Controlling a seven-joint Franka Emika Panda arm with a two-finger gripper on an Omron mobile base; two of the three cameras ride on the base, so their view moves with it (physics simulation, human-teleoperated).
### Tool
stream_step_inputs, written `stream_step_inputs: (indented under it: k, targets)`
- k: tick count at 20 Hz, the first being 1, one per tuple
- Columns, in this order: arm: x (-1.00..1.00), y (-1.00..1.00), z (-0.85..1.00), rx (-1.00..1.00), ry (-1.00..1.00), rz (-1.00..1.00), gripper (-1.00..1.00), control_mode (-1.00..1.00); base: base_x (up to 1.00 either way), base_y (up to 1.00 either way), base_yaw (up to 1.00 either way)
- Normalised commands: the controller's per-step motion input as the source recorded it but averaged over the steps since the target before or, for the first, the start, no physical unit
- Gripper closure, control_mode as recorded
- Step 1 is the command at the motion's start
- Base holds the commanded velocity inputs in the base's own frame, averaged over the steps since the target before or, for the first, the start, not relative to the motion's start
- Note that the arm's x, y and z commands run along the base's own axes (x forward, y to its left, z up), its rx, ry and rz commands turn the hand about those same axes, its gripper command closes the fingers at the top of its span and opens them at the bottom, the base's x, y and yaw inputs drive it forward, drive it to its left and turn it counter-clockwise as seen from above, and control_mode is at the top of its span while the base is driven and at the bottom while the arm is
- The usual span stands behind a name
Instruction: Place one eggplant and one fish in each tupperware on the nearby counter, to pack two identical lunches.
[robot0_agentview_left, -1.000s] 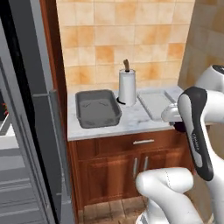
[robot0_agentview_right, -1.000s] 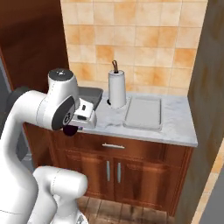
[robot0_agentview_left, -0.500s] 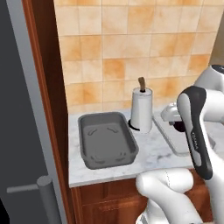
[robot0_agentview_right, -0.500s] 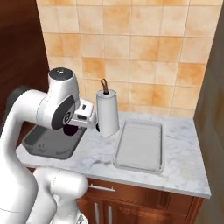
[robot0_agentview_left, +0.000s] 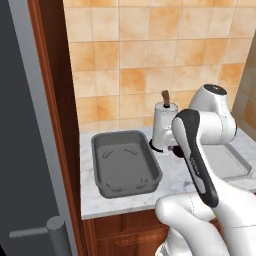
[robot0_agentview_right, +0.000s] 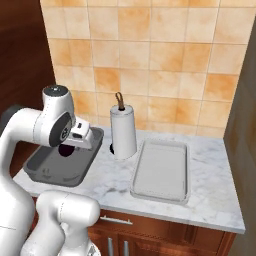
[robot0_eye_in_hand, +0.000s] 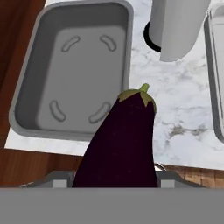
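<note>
1. My gripper (robot0_agentview_right: 67, 148) is clamped on a dark purple eggplant (robot0_eye_in_hand: 120, 144), whose green stem end points away from my hand.
2. I hold it in the air above the marble counter (robot0_agentview_right: 210, 192), over the near right edge of the deep dark grey container (robot0_eye_in_hand: 72, 70).
3. That dark grey container has nothing in it and sits at the left end of the counter, beside a wooden wall (robot0_agentview_left: 57, 105).
4. A white paper-towel roll (robot0_agentview_right: 123, 131) stands upright between the two containers.
5. The shallow pale container (robot0_agentview_right: 162, 170) lies to the right of the roll, also with nothing inside.
</note>
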Motion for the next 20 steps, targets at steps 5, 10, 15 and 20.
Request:
stream_step_inputs:
  k: [5,10,15,20]
  targets:
    - [0.54,0.63,-0.3,0.0,0.13,0.03,1.0,-1.0,0.0,0.0,0.0]
    - [0.62,0.56,-0.33,0.0,0.14,0.02,1.0,-1.0,0.0,0.0,0.0]
    - [0.76,0.55,-0.36,0.0,0.11,0.01,1.0,-1.0,0.0,0.0,0.0]
    - [0.73,0.32,-0.29,0.0,0.03,0.0,1.0,-1.0,0.0,0.0,0.0]
